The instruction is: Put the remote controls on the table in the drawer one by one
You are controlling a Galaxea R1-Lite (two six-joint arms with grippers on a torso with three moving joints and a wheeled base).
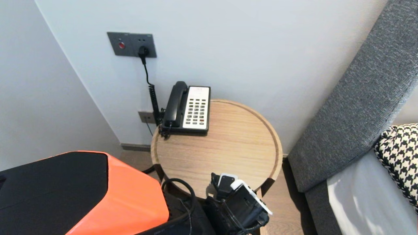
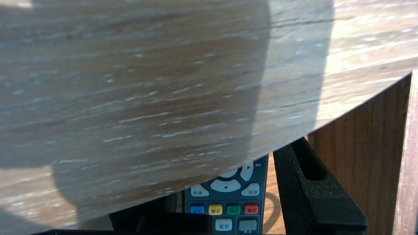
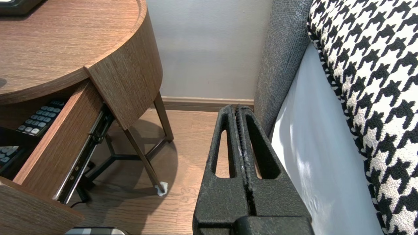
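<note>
So here's where I'm at: my left gripper (image 1: 222, 186) is down at the near edge of the table (image 1: 235, 137), poked into the open drawer (image 3: 65, 137) that sticks out toward me. The fingers (image 2: 313, 195) are roughly half open, one on each side of the remote (image 2: 225, 204), and as far as I can see the tips are closed onto its long edges, so I'd call that a grip across its width. The remote sits low in the drawer mouth, buttons up, and its far end is tucked under the tabletop's rim. My read is that this is the bit where the remote is in hand right at the drawer opening, nothing set down on top. The awkward part is that overhang. What I do next is open the left gripper and let go of the remote, leaving it in the drawer. The phone (image 1: 189, 107) is at the back of the table, well apart, so plenty of bare wood there. My right gripper (image 3: 240, 111) is parked off to the side, fingers pressed together with nothing in them, hanging near the headboard (image 3: 281, 49).
</note>
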